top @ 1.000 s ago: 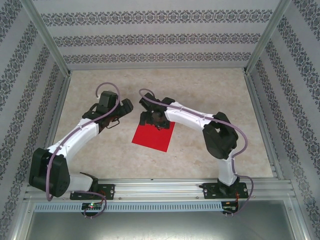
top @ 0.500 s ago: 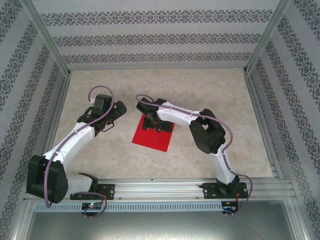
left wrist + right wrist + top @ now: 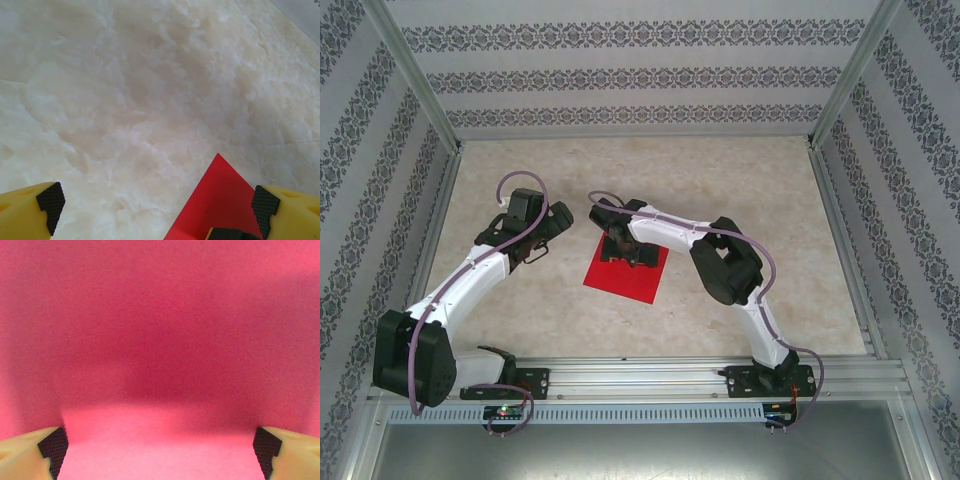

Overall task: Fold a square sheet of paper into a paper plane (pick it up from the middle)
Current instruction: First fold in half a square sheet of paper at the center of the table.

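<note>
One red paper (image 3: 220,200) corner lies on the table, beyond left gripper's (image 3: 157,205) spread jaws.

You have a pale table (image 3: 750,180) in front of you, cream with faint cloudy marbling. A single red sheet of paper (image 3: 625,280) lies flat on it, close to the middle and a little toward the near edge. It sits slightly askew to the table's edges, and its far side is hidden from you in the top view. In the left wrist view, one sharp corner lies flat on the marbling.
</note>
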